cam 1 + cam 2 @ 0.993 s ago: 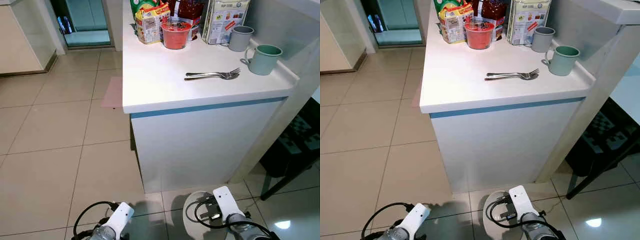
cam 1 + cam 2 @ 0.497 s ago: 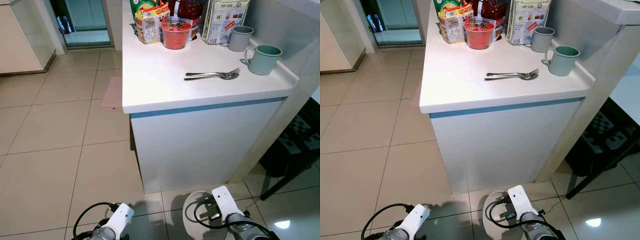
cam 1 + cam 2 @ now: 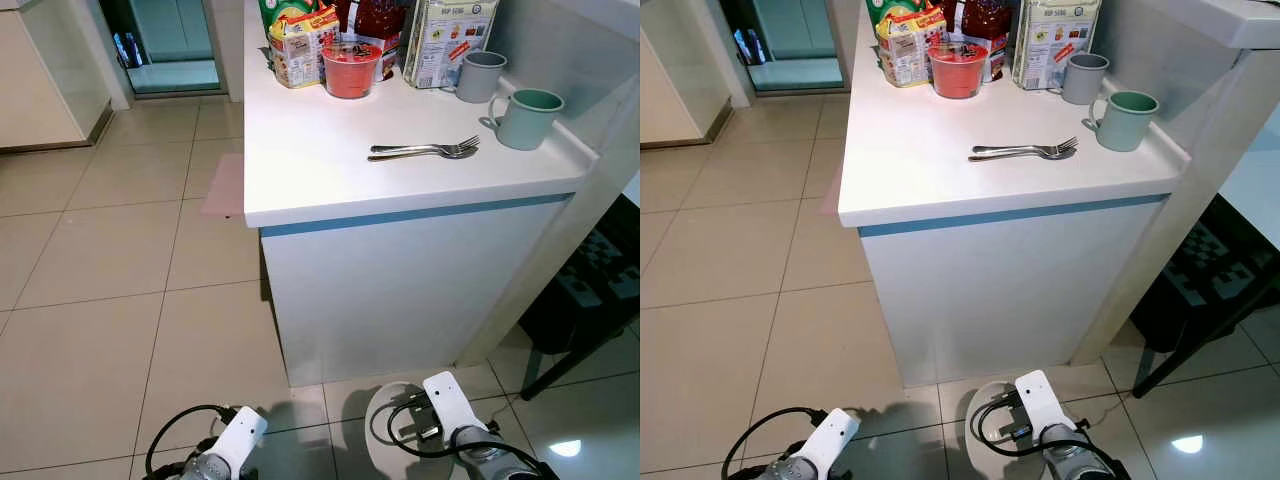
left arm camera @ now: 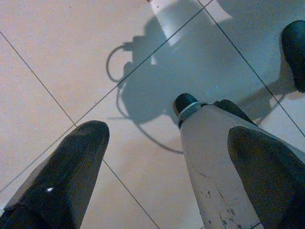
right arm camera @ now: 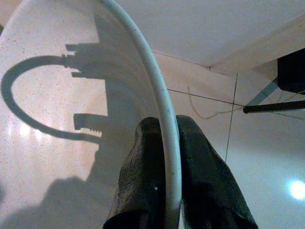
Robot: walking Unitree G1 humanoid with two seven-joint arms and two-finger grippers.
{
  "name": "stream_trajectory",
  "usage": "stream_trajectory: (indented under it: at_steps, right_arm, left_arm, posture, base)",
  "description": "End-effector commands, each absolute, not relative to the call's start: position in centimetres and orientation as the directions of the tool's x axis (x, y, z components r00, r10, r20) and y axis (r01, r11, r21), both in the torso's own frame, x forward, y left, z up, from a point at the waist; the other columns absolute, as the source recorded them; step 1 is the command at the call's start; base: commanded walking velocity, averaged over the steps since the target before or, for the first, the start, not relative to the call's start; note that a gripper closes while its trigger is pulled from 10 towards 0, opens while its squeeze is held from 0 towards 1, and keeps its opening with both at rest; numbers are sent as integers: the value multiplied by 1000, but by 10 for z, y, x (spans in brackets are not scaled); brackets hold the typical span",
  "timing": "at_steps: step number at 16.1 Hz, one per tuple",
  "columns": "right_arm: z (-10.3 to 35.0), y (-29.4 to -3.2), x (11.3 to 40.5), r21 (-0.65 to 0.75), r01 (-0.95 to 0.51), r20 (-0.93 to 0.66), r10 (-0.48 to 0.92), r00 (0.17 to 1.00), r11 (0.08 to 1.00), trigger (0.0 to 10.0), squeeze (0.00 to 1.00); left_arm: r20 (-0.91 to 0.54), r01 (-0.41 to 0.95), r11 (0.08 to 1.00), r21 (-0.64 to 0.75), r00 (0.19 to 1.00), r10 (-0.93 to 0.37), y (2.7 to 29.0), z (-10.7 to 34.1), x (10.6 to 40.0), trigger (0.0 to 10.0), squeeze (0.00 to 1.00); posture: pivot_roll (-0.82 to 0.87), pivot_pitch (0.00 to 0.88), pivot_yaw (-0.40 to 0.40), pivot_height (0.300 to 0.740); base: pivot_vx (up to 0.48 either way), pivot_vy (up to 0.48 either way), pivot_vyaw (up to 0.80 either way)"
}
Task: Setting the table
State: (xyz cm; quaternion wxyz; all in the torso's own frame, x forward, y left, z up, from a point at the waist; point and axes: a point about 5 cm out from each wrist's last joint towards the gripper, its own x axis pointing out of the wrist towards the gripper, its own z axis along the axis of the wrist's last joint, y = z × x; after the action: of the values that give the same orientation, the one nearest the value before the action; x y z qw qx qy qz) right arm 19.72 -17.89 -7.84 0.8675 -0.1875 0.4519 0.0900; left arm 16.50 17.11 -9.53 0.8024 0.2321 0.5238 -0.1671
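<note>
- Left eye view: a white bench (image 3: 330, 185) with a blue strip under its edge stands on a tiled floor (image 3: 110, 290). A fork and a spoon lie side by side on the bench top, heads toward a green mug (image 3: 527, 118). A grey mug (image 3: 479, 76) stands just behind the green one. At the far end sit a red cup (image 3: 351, 68), snack packets (image 3: 305, 45) and a printed box (image 3: 447, 38). Low in the frame, the left arm (image 3: 232, 448) and right arm (image 3: 455, 412) hang in front of the bench, and a white plate (image 3: 385, 420) shows beside the right arm, down near the floor.
- Right eye view: the same bench, fork and spoon; the plate sits low at the right arm, well apart from the fork and spoon.
- Left wrist view: the left pincer (image 4: 167, 176) is spread wide with nothing between its fingers (image 4: 71, 167), above the floor tiles and beside a grey robot leg (image 4: 217, 167).
- Right wrist view: the right pincer (image 5: 164, 186) is clamped on the plate's rim, one finger on each face of the plate.
</note>
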Motion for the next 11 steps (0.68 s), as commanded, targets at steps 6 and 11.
stream_trajectory:
  at_steps: [6,11]
  right_arm:
    - [-85,-175,187,-230,-348,-849,-13,528,909,0,0]
    - [-86,-171,186,-218,-341,-850,-6,527,914,0,0]
  left_arm:
    - [-911,493,843,215,413,-10,178,-94,167,10000,0]
    - [-910,481,847,227,414,9,183,-94,166,10000,0]
  posture:
    - [73,0,28,740]
    - [69,0,34,740]
  base:
    - [0,0,0]
    - [0,0,0]
